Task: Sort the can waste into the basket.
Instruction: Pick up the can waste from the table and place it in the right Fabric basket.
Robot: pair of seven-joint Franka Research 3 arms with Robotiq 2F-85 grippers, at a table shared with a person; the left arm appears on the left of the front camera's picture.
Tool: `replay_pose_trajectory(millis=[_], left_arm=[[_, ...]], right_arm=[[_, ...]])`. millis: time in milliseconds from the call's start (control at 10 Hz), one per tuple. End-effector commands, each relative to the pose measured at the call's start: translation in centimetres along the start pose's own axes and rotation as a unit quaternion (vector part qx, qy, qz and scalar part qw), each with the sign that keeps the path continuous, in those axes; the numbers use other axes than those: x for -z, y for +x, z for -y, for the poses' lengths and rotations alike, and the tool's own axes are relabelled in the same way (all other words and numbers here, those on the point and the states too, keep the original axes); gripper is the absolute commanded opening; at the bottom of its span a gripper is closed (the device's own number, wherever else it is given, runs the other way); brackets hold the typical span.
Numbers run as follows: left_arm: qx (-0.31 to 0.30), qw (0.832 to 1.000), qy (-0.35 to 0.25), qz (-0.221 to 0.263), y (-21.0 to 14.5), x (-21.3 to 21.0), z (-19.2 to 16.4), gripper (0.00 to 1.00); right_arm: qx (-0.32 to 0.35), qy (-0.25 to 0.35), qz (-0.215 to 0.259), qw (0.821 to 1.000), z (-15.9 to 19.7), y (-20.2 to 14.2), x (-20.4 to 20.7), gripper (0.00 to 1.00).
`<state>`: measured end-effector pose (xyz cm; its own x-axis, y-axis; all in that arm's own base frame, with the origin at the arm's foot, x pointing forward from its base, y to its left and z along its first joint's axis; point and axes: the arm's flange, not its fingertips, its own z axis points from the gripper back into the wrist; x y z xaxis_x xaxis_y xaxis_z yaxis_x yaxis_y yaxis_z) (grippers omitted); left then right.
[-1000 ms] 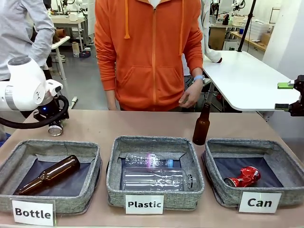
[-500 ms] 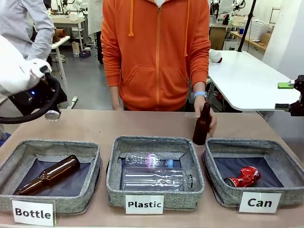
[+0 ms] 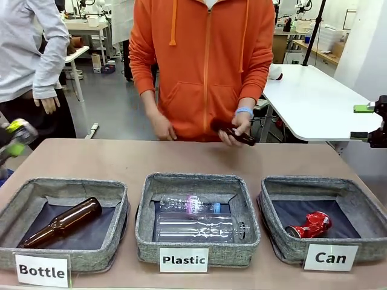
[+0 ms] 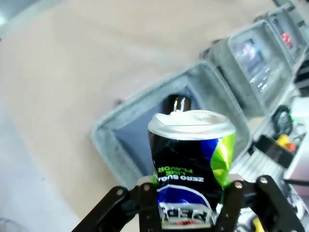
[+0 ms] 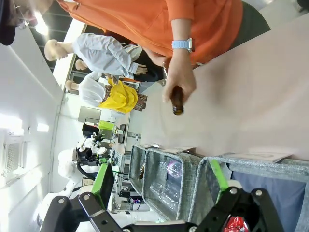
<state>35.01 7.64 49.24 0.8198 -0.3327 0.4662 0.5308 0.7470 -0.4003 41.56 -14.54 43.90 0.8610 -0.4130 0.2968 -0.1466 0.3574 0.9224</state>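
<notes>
Front view: basket holds one red can; claw grips black can.

Robotics lab: long white worktable, cluttered equipment benches behind, black stand pole, grey floor. The brown test table carries a grey woven basket with a white "Can" card.

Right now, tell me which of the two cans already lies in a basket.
The shiny red can, lying in the Can basket; the black printed can is clamped in the left gripper.
</notes>
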Motion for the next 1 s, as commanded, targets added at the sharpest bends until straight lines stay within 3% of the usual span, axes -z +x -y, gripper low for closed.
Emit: replay_pose_trajectory(millis=[0,100,400,500,700,900], left_arm=[[-0.068,0.995,0.067,0.018,2.5,1.1,-1.7,0.22],[0.000,1.000,0.000,0.000,0.0,0.0,0.0,0.22],[0.000,1.000,0.000,0.000,0.0,0.0,0.0,0.22],[0.000,1.000,0.008,0.006,0.1,0.4,-0.2,0.36],[0.160,0.987,-0.015,-0.006,3.7,2.0,4.6,0.36],[0.254,0.967,-0.016,-0.032,8.1,4.3,6.7,0.36]], right_arm=[[-0.010,0.002,-0.003,1.000,-0.1,0.1,-0.2,1.00],[-0.010,0.002,-0.003,1.000,-0.1,0.1,-0.2,1.00],[-0.010,0.002,-0.003,1.000,-0.1,0.1,-0.2,1.00],[-0.010,0.002,-0.003,1.000,-0.1,0.1,-0.2,1.00],[-0.010,0.002,-0.003,1.000,-0.1,0.1,-0.2,1.00],[-0.010,0.002,-0.003,1.000,-0.1,0.1,-0.2,1.00]])
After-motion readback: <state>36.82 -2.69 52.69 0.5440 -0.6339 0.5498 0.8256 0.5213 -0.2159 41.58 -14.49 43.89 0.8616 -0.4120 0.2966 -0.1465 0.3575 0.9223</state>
